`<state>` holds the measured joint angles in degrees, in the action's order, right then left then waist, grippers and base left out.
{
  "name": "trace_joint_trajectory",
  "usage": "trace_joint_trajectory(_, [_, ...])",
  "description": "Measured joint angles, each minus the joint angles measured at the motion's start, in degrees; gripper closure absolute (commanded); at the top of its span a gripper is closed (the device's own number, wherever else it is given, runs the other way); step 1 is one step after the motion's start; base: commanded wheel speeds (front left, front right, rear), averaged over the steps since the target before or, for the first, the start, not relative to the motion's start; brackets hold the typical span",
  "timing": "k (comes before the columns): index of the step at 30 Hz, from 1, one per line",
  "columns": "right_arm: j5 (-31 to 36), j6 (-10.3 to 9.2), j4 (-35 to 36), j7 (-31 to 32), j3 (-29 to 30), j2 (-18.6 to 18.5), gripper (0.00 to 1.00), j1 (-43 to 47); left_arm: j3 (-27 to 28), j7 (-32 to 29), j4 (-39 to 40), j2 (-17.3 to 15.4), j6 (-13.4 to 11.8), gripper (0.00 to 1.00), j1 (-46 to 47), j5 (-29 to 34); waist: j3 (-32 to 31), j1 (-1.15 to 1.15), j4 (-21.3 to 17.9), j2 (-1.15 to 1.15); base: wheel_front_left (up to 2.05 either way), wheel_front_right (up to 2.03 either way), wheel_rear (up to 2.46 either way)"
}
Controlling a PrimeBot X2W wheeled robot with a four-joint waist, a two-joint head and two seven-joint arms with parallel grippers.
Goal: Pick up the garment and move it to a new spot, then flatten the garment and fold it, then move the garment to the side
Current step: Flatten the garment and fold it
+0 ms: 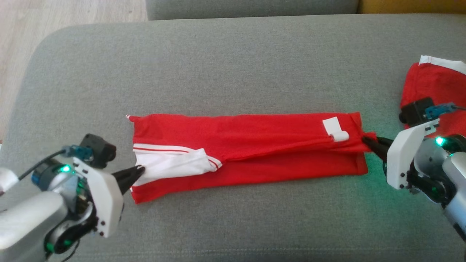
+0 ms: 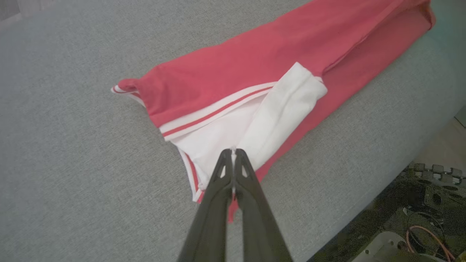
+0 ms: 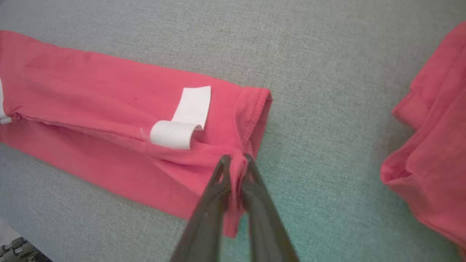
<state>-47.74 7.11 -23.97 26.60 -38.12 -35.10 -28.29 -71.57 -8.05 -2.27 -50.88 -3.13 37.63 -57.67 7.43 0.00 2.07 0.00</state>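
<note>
Though flat, garment (image 1: 255, 145) in both grippers (image 1: 141, 169) (image 1: 367, 139)

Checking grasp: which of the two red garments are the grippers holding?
The long garment mid-cushion: left gripper and right gripper pinch its ends. The other red garment lies bunched at the right, ungripped.

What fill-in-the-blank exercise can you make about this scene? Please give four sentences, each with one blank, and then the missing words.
1. The left gripper is shut on the ____ part of the garment.
2. The right gripper is shut on the garment's ____ edge at the opposite end.
3. The garment lies in a long strip on a ____ cushion.
4. Another red cloth lies close to the ____ gripper.

Missing words: white; red; grey; right.
</note>
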Motion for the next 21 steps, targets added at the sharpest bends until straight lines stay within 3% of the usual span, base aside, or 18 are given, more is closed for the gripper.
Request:
trace_joint_trajectory(1, [-0.01, 0.00, -0.03, 0.49, 0.32, 0.02, 0.00, 0.18, -0.05, 0.00, -0.22, 0.46, -0.08, 0.32, -0.03, 0.01, 0.03, 0.00, 0.00, 0.00, 0.00, 0.00, 0.00])
trace_joint_trajectory(2, [0.00, 0.00, 0.02, 0.81, 0.66, 0.02, 0.00, 0.54, -0.10, 0.09, -0.49, 0.94, -0.27, 0.00, -0.08, 0.02, 0.07, 0.00, -0.01, 0.00, 0.00, 0.00, 0.00])
trace_joint_trajectory(12, [0.57, 0.00, 0.09, -0.29, 8.23, 0.53, 0.00, 2.31, 2.29, 6.31, -3.77, 2.83, -3.56, 0.00, -2.25, -1.30, -0.65, 0.00, 0.18, 0.00, 0.00, 0.00, 0.00])
trace_joint_trajectory(21, [4.85, 0.00, 1.63, -10.23, 18.13, 6.17, 0.00, 5.30, 10.15, 18.37, -4.99, 5.02, -8.56, 0.00, -3.66, -5.24, -2.36, 0.00, 0.83, 0.00, 0.00, 0.00, 0.00])
